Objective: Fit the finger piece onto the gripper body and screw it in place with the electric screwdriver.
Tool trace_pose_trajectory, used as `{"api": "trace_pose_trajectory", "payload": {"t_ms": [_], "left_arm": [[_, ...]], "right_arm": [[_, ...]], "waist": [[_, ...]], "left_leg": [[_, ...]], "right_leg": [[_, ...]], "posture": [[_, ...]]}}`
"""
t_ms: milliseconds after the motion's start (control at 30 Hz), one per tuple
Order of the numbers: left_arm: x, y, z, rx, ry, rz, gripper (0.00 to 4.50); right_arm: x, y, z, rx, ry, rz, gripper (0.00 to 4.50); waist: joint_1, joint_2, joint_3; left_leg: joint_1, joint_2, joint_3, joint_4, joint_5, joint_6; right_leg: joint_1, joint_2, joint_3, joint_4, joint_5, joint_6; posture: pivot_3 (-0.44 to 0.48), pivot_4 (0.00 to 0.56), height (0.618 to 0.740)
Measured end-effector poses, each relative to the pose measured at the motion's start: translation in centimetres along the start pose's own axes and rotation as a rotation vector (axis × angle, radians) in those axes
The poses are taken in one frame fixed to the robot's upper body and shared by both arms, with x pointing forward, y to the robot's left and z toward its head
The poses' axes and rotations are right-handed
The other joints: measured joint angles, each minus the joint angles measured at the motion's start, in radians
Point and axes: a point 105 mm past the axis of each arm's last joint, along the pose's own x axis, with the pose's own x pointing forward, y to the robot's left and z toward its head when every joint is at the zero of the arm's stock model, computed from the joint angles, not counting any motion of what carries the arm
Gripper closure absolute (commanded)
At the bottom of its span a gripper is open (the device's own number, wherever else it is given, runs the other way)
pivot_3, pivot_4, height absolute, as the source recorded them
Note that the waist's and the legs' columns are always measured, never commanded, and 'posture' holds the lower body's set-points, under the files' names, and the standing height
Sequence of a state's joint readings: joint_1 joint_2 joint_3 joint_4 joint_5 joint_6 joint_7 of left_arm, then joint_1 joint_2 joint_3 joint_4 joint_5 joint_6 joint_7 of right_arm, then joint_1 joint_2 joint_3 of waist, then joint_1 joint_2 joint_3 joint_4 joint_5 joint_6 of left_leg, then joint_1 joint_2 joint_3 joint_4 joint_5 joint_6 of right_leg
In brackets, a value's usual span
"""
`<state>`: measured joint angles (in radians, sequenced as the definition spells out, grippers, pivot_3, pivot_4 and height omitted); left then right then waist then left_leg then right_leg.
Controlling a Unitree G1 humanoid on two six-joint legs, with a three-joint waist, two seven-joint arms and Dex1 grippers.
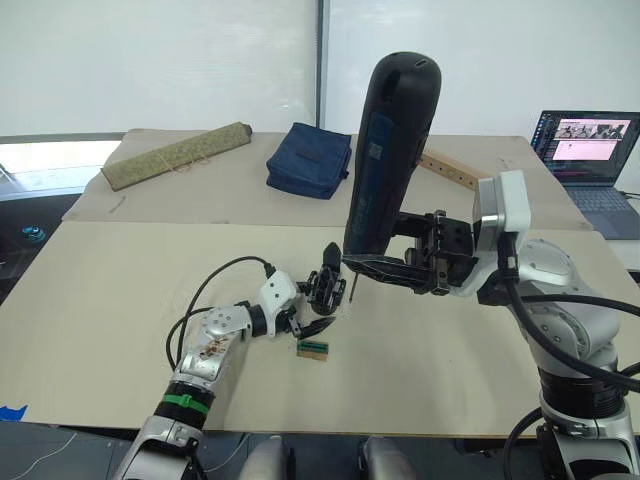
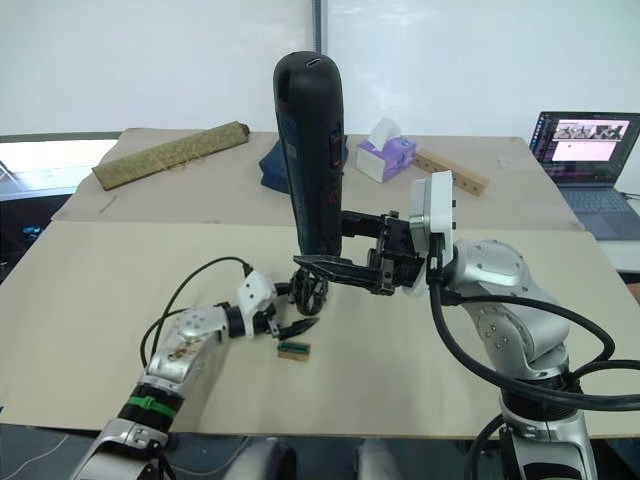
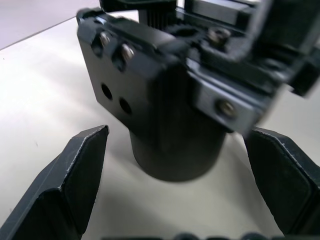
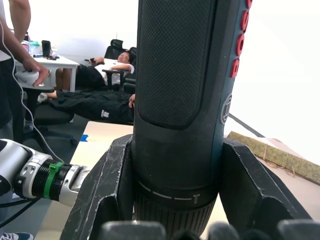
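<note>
We see a wide tan table top (image 1: 120, 300) made of two boards that meet along a seam, set before a white wall with a pale window blind. On the far board lie a rolled greenish mat (image 1: 175, 155), a dark blue pouch (image 1: 310, 160), a wooden bar with holes (image 1: 450, 168) and, seen from the right eye, a purple tissue box (image 2: 385, 158); an open laptop (image 1: 590, 160) sits at the far right corner. Our right gripper (image 1: 385, 268) is clamped on the electric screwdriver (image 1: 390, 160), which stands nearly upright with its rounded end high and its thin bit pointing down just beside the gripper body (image 1: 326, 290). The gripper body rests on the near board, its round dark base on the surface, between the spread fingers of our left gripper (image 1: 318, 312); in the left wrist view those fingers (image 3: 75, 175) stand apart from the base on either side, not touching it. A small green-and-tan block (image 1: 313, 348) lies on the board just in front. The right wrist view shows office chairs, a white desk and people beyond the table. We cannot make out the finger piece separately.
</note>
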<state>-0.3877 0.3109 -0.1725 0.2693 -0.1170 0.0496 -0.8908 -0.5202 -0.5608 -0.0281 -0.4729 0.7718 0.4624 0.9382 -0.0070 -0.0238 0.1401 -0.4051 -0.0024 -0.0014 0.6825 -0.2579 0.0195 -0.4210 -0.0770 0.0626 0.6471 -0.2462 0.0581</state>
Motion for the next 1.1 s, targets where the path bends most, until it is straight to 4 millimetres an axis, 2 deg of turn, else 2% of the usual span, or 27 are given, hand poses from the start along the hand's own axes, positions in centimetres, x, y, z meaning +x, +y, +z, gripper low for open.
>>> {"api": "trace_pose_trajectory", "payload": {"t_ms": [200, 300, 400, 433, 767, 1100], "left_arm": [[0.2, 0.2, 0.0, -0.011, 0.005, -0.008, 0.02], [0.2, 0.1, 0.0, -0.013, 0.009, -0.017, 0.67], [0.3, 0.1, 0.0, -0.013, 0.012, -0.023, 1.99], [0.3, 0.1, 0.0, -0.014, 0.013, -0.024, 2.22], [0.2, 0.2, 0.0, -0.007, 0.022, -0.057, 2.2], [0.2, 0.3, 0.1, -0.008, 0.028, -0.081, 2.2]], "right_arm": [[0.0, 0.0, 0.0, 0.0, 0.0, -0.002, 2.55], [0.0, 0.0, 0.0, -0.001, 0.0, -0.003, 2.55], [0.2, -0.2, 0.4, -0.012, -0.003, 0.003, 2.55], [0.4, -0.2, 0.6, -0.014, -0.008, 0.009, 2.55], [3.2, -0.1, 4.2, -0.01, -0.102, 0.106, 2.55], [5.1, -0.8, 2.1, 0.08, -0.072, 0.111, 2.55]], "waist": [[-0.001, 0.0, 0.0], [-0.001, 0.0, 0.0], [-0.002, 0.0, 0.0], [-0.002, 0.0, 0.0], [-0.003, 0.0, 0.0], [-0.004, 0.0, 0.0]], "left_leg": [[0.0, 0.0, 0.0, 0.0, 0.0, 0.0], [0.0, 0.0, 0.0, 0.0, 0.0, 0.0], [0.0, 0.0, 0.0, 0.0, 0.0, 0.0], [0.0, 0.0, 0.0, 0.0, 0.0, 0.0], [0.001, 0.0, 0.0, 0.0, 0.0, 0.0], [0.0, 0.0, 0.0, 0.0, 0.0, 0.0]], "right_leg": [[0.0, 0.0, 0.0, 0.0, 0.0, 0.0], [0.0, 0.0, 0.0, 0.0, 0.0, 0.0], [0.0, 0.0, 0.0, 0.0, 0.0, 0.0], [0.0, 0.0, 0.0, 0.0, 0.0, 0.0], [0.001, 0.0, 0.0, 0.0, 0.0, 0.0], [0.0, 0.0, 0.0, 0.0, 0.0, 0.0]], "posture": [[0.0, 0.15, 0.74], [0.0, 0.15, 0.74], [0.0, 0.15, 0.74], [0.0, 0.15, 0.74], [0.0, 0.15, 0.74], [0.0, 0.15, 0.74]]}}
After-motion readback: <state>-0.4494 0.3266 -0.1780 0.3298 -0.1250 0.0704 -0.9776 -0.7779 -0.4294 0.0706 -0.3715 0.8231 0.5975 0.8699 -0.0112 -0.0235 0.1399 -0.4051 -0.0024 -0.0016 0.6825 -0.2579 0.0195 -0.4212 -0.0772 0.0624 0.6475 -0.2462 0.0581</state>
